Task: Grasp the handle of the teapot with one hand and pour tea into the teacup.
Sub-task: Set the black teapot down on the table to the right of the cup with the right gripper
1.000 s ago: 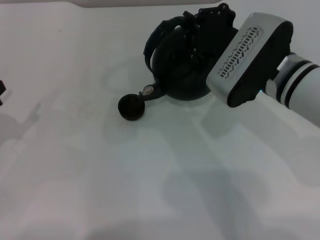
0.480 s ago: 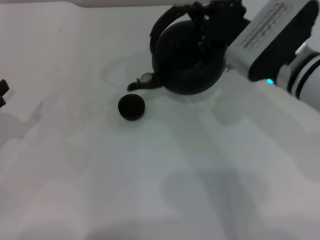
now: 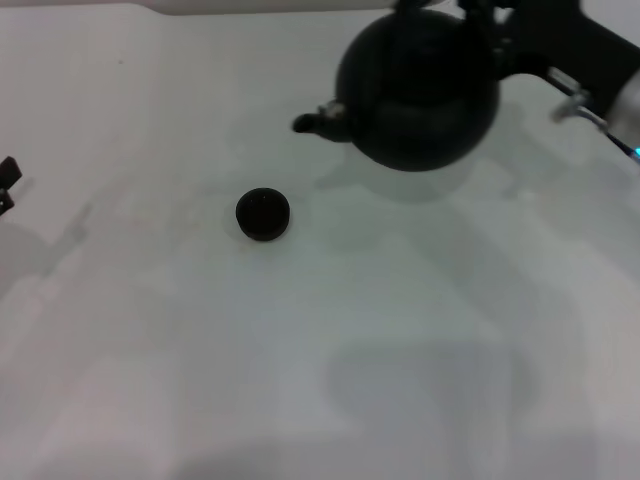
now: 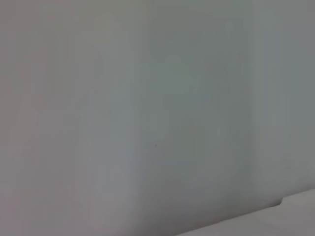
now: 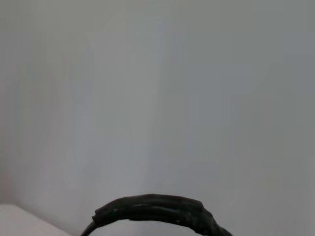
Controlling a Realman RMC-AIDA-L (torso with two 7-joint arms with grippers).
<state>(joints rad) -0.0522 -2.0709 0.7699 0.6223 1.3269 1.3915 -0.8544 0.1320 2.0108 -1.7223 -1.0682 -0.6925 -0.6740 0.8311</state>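
Observation:
The round black teapot (image 3: 420,95) hangs above the table at the back right, level, its short spout (image 3: 312,122) pointing left. My right gripper (image 3: 478,8) sits over the pot at the picture's top edge, shut on the handle; the white forearm runs off to the right. In the head view the handle is cut off by that edge, while the right wrist view shows its wrapped black arch (image 5: 157,209). The tiny black teacup (image 3: 263,214) stands on the table to the left of and nearer than the spout, apart from it. Only a black tip of my left gripper (image 3: 6,185) shows, at the far left edge.
The white table (image 3: 300,360) bears only the teacup and the pot's shadow (image 3: 400,185) under the pot. The left wrist view shows only a plain pale surface.
The teapot has risen off the table and moved back and to the right, levelling out; its spout has left the teacup. The right arm has drawn up and back with it.

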